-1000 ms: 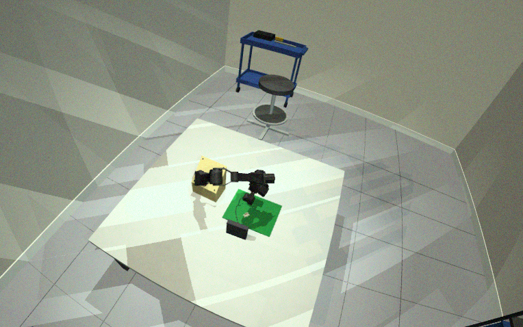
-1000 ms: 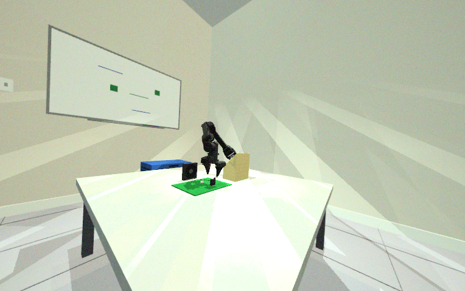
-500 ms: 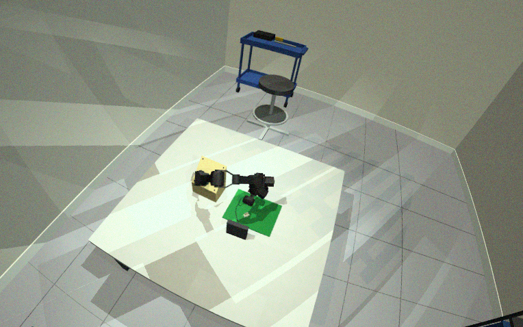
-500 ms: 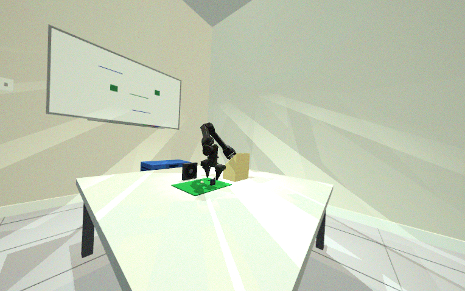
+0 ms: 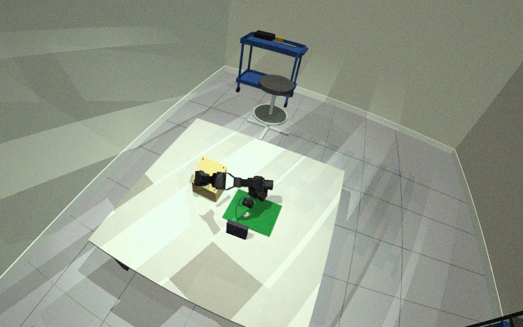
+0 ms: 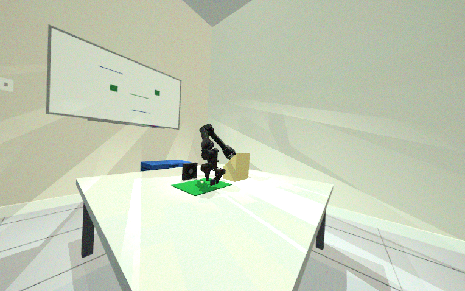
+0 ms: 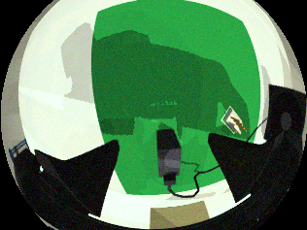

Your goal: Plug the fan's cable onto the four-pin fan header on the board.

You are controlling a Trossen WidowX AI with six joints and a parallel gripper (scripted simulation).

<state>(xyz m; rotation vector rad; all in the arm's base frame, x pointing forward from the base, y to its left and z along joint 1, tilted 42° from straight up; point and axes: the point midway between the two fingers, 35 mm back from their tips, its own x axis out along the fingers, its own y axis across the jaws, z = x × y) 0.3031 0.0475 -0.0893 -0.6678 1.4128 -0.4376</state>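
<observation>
My gripper [image 5: 254,199] [image 6: 212,181] [image 7: 164,142] is open and empty, fingers low over the board, one on either side of the plug. The dark plug [image 6: 212,182] [image 7: 169,161] stands between the fingers without being gripped; the top view shows it poorly behind the gripper. Its thin black cable [image 7: 197,183] runs to the square black fan [image 5: 237,230] [image 6: 187,173] [image 7: 284,103] at the board's edge. The small white header [image 5: 246,215] [image 6: 201,181] [image 7: 230,118] is on the green board [image 5: 265,227] [image 6: 195,192] [image 7: 170,18], apart from the plug, toward the fan.
A tan block [image 5: 204,192] [image 6: 241,168] [image 7: 180,217] stands beside the board under the arm's base. The pale table [image 5: 142,215] [image 6: 206,240] bears everything. A stool [image 5: 276,83] and a blue cart [image 5: 270,44] stand on the floor beyond it.
</observation>
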